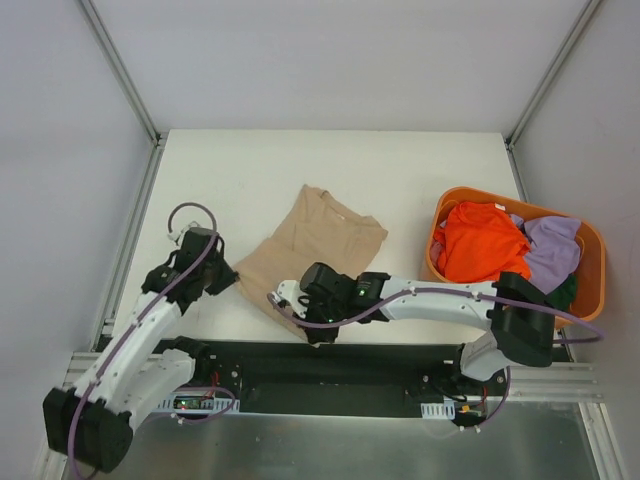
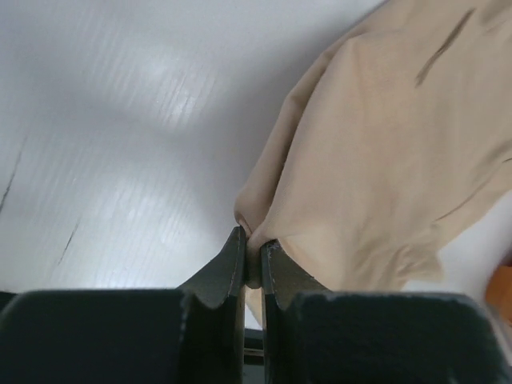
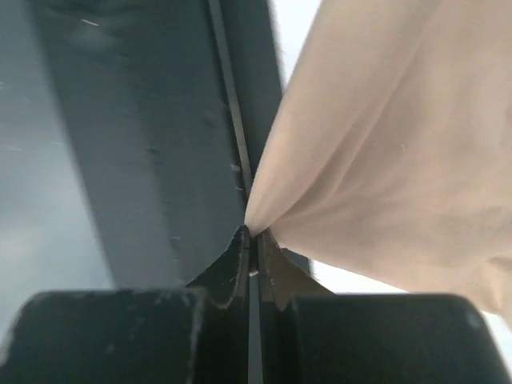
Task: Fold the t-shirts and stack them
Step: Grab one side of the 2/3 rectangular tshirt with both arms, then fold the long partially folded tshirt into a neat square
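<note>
A tan t-shirt point(image 1: 318, 240) lies partly spread near the middle of the white table point(image 1: 250, 170). My left gripper point(image 1: 228, 279) is shut on the shirt's left corner; the left wrist view shows cloth point(image 2: 384, 144) pinched between the fingertips point(image 2: 235, 248). My right gripper point(image 1: 298, 312) is shut on the shirt's near corner at the table's front edge; the right wrist view shows the tan cloth point(image 3: 384, 144) held at the fingertips point(image 3: 240, 244). Orange point(image 1: 482, 240), lavender point(image 1: 552, 248) and dark green point(image 1: 562, 292) t-shirts lie heaped in the basket.
An orange plastic basket point(image 1: 595, 262) stands at the table's right side. A black base rail point(image 1: 330, 365) runs along the near edge under the right arm. Metal frame posts point(image 1: 130, 90) rise at the back corners.
</note>
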Tool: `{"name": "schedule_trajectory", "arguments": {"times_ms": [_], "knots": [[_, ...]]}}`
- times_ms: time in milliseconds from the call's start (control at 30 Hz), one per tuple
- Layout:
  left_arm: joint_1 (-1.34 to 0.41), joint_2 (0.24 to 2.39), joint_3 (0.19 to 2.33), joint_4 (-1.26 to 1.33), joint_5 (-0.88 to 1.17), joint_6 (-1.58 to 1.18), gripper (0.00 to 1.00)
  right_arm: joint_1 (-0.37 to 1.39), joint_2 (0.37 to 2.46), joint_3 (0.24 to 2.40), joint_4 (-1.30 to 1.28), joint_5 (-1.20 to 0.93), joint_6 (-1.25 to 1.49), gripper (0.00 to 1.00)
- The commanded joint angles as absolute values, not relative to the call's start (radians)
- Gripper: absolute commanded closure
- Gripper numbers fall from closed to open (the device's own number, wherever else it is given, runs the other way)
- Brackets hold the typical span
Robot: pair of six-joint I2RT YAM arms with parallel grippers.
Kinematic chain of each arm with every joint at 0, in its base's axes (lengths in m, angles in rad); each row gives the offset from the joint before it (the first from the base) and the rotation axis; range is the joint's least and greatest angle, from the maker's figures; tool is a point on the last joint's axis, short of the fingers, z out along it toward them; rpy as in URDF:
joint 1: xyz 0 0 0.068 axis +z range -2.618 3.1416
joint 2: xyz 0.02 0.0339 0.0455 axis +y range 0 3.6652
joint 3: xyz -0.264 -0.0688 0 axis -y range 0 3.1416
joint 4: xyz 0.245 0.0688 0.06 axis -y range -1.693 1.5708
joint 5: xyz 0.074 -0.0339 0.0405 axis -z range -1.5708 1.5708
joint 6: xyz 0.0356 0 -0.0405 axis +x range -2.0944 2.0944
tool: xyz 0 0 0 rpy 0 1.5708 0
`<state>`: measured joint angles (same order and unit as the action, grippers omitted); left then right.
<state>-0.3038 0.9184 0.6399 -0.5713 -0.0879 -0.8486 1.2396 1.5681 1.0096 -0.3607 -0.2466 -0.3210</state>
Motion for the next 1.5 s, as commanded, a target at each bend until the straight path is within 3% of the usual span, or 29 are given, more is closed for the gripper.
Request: {"name": "schedule_trajectory", "arguments": {"times_ms": [0,167,333,700,900,1333,1400,1467], "knots": [[-0.291,0.674,0.658,-0.715,-0.261,-0.933,1.0,1.269,1.468,1.043,-0.321,-0.535,-0.171,0.99],[-0.291,0.525,0.748,-0.837,-0.354,-0.96,1.0,1.293,1.401,1.055,-0.181,-0.724,-0.054,0.99],[-0.291,0.549,0.83,-0.841,-0.315,-0.954,1.0,1.287,1.336,1.054,-0.155,-0.687,-0.002,0.99],[-0.31,0.886,0.931,-0.58,-0.17,-0.931,1.0,1.025,1.152,0.872,-0.195,-0.522,0.034,0.99],[-0.386,1.104,1.031,-0.505,-0.225,-0.907,1.0,0.839,1.089,0.77,-0.209,-0.453,0.034,0.99],[-0.405,1.603,1.29,-0.494,-0.285,-0.841,0.99,0.631,1.296,0.778,-0.186,-0.279,0.008,0.99],[-0.405,1.672,1.342,-0.494,-0.265,-0.806,0.95,0.621,1.345,0.795,-0.181,-0.261,0.008,0.89],[-0.405,1.727,1.394,-0.495,-0.285,-0.776,0.89,0.62,1.394,0.821,-0.173,-0.2,-0.035,0.87]]}}
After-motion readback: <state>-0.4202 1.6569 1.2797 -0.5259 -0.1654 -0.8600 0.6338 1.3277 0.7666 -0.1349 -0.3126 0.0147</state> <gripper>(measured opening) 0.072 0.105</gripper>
